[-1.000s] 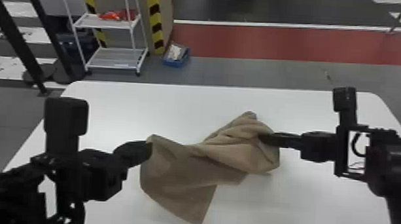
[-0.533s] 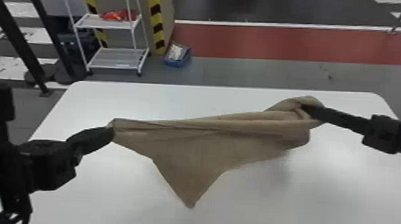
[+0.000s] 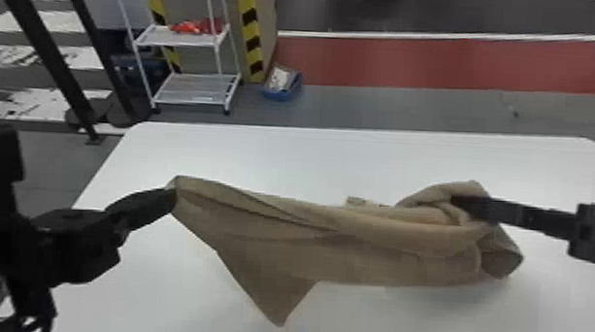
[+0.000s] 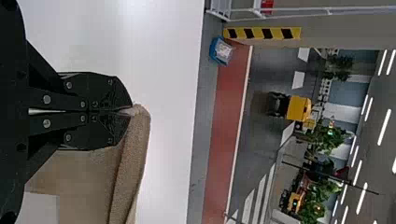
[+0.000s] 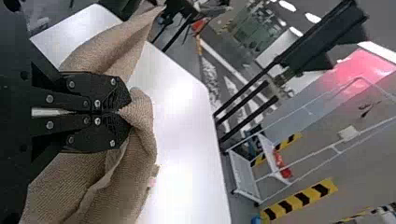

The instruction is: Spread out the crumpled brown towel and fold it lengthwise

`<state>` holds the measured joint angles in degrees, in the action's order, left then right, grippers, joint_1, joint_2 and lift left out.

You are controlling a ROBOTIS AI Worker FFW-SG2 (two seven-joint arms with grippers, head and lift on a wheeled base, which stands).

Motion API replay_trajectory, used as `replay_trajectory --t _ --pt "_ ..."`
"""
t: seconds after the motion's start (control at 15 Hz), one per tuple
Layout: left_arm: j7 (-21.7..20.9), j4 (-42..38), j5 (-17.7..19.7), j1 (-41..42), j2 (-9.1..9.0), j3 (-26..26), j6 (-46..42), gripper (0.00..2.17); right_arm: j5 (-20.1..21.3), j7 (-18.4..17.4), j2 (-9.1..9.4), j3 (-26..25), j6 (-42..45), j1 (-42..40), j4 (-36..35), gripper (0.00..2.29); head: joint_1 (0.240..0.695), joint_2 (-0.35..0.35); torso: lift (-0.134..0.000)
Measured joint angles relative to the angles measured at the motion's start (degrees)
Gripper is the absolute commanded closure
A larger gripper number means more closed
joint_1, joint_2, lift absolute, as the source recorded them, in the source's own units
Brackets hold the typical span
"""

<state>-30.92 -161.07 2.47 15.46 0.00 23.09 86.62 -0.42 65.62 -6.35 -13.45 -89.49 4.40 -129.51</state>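
Above the white bench [image 3: 287, 153], the brown towel [image 3: 355, 244] spans the space between two tools, drawn out lengthwise yet creased, with long folds along its upper part. The head view takes in its full shape: one pointed flap hangs toward the near side, left of the middle, and a bunched, rumpled portion gathers around the right end. A small pale tag [image 3: 356, 200] pokes out along the towel's far edge. Whether the lowest cloth touches the bench, I cannot tell. At the left end, the left tool [image 3: 172, 201] grips a corner; the left wrist view adds the detail, its two black fingers [image 4: 105, 93] pressed together on a small tip of cloth. At the other end, the right tool [image 3: 456, 204] reaches into the bunched part, and the right wrist view reveals its fingers closed on a puckered fold, with loose cloth on both sides of them. Beyond the bench, the head view has a white rack [image 3: 196, 92] with a red item [image 3: 197, 26] on its upper shelf, a yellow-and-black striped post [image 3: 251, 32] and a blue bin [image 3: 281, 93] near it. Farther off, the left wrist view brings in a yellow vehicle [image 4: 298, 108], green plants [image 4: 329, 137] and ceiling lights [image 4: 384, 126].
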Motion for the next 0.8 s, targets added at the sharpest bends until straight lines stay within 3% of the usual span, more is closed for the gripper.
replay_trajectory --t 0.2,0.33,0.6,0.8 --pt "0.17 1.66 -0.89 -0.01 0.00 -1.36 -0.06 1.70 9.97 0.44 -0.13 8.84 5.71 -2.99 0.57 0.02 0.695 0.190 -0.124" --pt "0.34 2.87 -1.31 -0.18 0.00 -1.92 -0.16 1.70 11.38 2.78 -0.07 9.74 9.17 -3.95 0.38 0.05 0.695 0.209 -0.124" --pt "0.25 4.69 -1.68 -0.96 0.00 -2.11 -0.18 1.70 10.52 7.19 0.01 2.02 12.95 -4.27 0.14 0.09 0.695 0.174 -0.124" --pt "0.25 5.59 -1.81 -1.13 0.00 -2.86 -0.27 1.70 11.50 7.82 -0.47 -3.95 20.27 -4.24 2.93 0.18 0.695 0.090 -0.124"
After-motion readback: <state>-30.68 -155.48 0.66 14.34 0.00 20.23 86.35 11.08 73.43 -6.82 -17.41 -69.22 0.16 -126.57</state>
